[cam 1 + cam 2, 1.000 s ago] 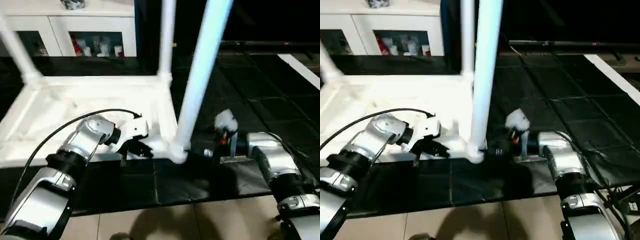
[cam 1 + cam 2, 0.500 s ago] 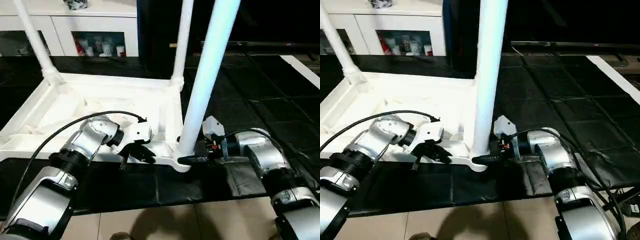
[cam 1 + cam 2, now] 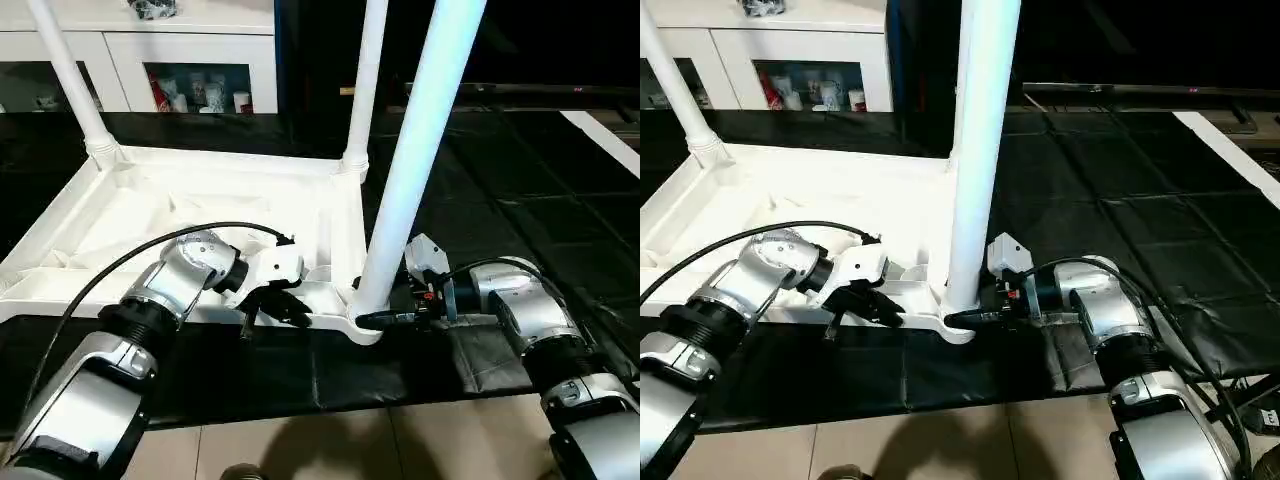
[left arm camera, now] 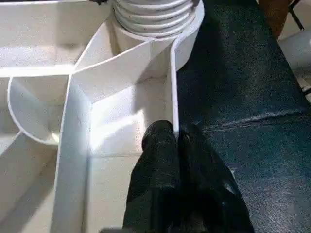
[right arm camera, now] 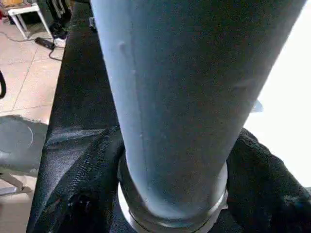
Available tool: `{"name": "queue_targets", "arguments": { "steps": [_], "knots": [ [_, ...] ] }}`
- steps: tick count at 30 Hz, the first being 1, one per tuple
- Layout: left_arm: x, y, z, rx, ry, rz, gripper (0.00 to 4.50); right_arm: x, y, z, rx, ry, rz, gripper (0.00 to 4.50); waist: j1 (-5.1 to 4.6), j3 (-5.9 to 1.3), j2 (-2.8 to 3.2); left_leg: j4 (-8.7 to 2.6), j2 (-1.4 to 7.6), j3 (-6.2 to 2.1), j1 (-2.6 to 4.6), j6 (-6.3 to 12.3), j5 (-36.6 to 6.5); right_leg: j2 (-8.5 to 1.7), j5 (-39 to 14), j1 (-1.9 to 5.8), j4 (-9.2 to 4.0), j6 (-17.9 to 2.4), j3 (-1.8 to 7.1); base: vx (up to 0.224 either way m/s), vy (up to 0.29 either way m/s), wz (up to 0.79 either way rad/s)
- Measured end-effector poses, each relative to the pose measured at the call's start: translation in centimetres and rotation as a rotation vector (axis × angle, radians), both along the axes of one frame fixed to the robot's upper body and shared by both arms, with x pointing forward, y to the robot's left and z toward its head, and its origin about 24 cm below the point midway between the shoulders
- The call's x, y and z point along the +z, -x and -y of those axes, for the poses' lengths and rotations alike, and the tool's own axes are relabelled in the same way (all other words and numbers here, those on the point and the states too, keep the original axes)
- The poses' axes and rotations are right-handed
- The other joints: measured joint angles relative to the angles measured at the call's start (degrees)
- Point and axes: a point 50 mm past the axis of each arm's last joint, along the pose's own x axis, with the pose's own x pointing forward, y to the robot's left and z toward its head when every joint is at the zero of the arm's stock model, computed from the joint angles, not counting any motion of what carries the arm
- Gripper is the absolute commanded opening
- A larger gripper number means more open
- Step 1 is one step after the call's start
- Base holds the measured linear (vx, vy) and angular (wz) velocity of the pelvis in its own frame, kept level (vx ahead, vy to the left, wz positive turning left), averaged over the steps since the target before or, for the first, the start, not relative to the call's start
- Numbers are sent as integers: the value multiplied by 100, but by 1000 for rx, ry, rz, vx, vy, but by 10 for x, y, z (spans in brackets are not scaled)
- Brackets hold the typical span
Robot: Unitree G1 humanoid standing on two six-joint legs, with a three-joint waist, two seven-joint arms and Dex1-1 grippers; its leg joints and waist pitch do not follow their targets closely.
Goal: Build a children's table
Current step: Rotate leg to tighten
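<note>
Left eye view shows the children's table [image 3: 200, 215] lying upside down on a black mat [image 3: 480, 240], its ribbed underside facing up. Three legs stand upright in view at its corners; the near leg [image 3: 415, 170] rises from the corner closest to the robot's right side.

The left gripper [image 3: 290, 308] is clenched on the thin rim of the frame along the near edge, just beside that corner; the left wrist view shows its fingers [image 4: 160, 160] pinching the rim wall between them. The right gripper [image 3: 975, 318] sits at the base of the near leg with its fingers on either side of the leg's foot, and the right wrist view shows the leg between them. The fingers already bear on the leg.

The step in hand appears to be seating or tightening this leg. To do it well:
- Keep the left grip firm so the frame cannot slide on the mat.
- Close squarely on the leg near its base.
- Keep the leg upright while turning, so the thread does not cross.
</note>
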Motion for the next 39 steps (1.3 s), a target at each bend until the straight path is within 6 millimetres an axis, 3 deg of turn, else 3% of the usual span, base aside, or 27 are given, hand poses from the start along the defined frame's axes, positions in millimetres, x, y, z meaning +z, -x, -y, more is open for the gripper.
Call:
{"name": "queue_targets", "arguments": {
  "steps": [3,5,12,17,24,26,29,34,39],
  "knots": [
    [-3,-2,2,64,21,-22,0,-4,0,-1,-57,-18,-17,269,2,-1,2,6,0,0,16,0,3,-2,0,16,5,-1,2,0,0,0],
    [-6,-8,8,172,45,-24,0,-9,-3,1,-196,-36,-21,269,-7,-1,2,8,-2,0,47,-1,5,-3,1,47,3,-1,8,0,0,0],
    [-13,-24,37,514,101,-24,0,-17,-28,-13,-746,-102,-41,268,-304,2,10,-11,-16,0,108,-2,4,-9,2,75,-2,2,46,0,0,0],
    [-12,-28,49,648,136,-17,0,-12,-44,-30,-934,-77,-18,268,-420,5,25,-61,-13,0,105,-8,6,7,-4,66,-25,10,41,0,0,0],
    [-10,-28,52,654,134,4,0,-9,-46,-32,-943,-48,27,268,-430,5,24,-90,-12,-1,91,-5,5,9,-2,66,-72,8,28,0,0,0],
    [-10,-28,52,649,125,15,0,-9,-46,-32,-943,-52,30,323,-430,5,24,-90,-11,-1,91,-6,6,9,-1,66,-72,8,28,0,0,0],
    [-9,-28,50,634,116,33,0,-9,-46,-34,-926,-57,35,350,-445,5,24,-97,-9,0,95,-6,6,11,-2,66,-72,8,27,0,0,0],
    [-8,-28,35,586,105,49,0,-11,-38,-30,-830,-93,39,387,-435,5,24,-112,-7,0,96,-7,6,13,-2,66,-81,8,22,0,0,0],
    [-4,-25,6,475,79,83,0,-14,-16,-9,-594,-124,29,432,-407,8,20,-113,-6,-1,79,-4,6,12,-2,60,-93,8,14,0,0,0]
  ]
}}
